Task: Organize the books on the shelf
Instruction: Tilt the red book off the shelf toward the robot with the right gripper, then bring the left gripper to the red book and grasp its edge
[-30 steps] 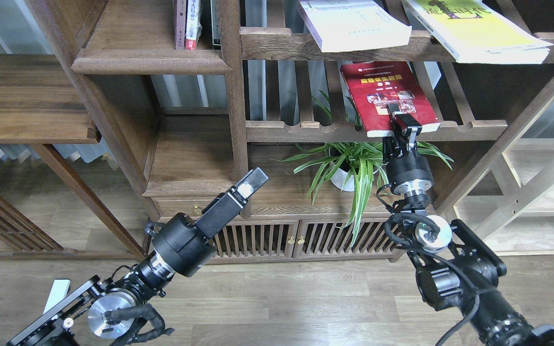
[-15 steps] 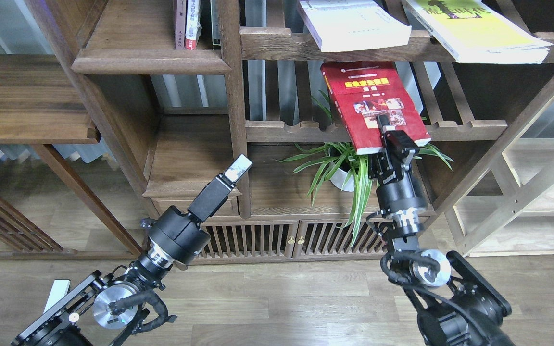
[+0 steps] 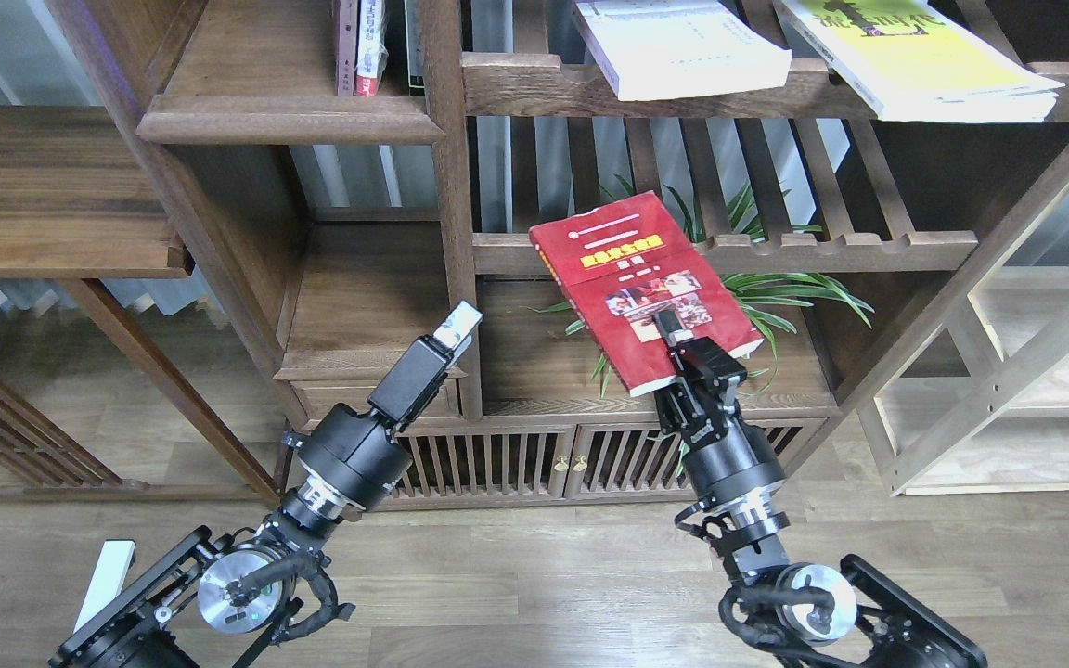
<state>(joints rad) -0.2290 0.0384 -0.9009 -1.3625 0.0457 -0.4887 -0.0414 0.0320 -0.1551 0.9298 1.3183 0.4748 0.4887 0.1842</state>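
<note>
Head view: the right gripper (image 3: pixel 683 348) is clamped on the near edge of the dark red paperback (image 3: pixel 641 283), one finger lying on the cover just below the photos, the other presumably beneath it. The book hangs clear of the bookcase, tilted, in front of the slatted rack (image 3: pixel 776 249) and over the spider plant (image 3: pixel 757 292), touching neither so far as can be seen. The left gripper (image 3: pixel 456 332) is empty and points up toward the drawer-topped board (image 3: pixel 367 315); it is seen end-on, so I cannot tell how far its jaws stand apart.

The white paperback (image 3: pixel 683 46) and the yellow-green paperback (image 3: pixel 924 60) lie on the upper slatted rack (image 3: pixel 534 85), both overhanging its front rail. The solid shelf (image 3: pixel 289 116) at upper left holds a few thin upright volumes (image 3: pixel 363 46) against its right post.

The red book looks light but fairly thick and stiff; gripped at one edge, it stays flat, but the glossy cover may slip. A hold nearer the spine, or support from the left gripper beneath, would seem steadier for carrying it to the shelf.
</note>
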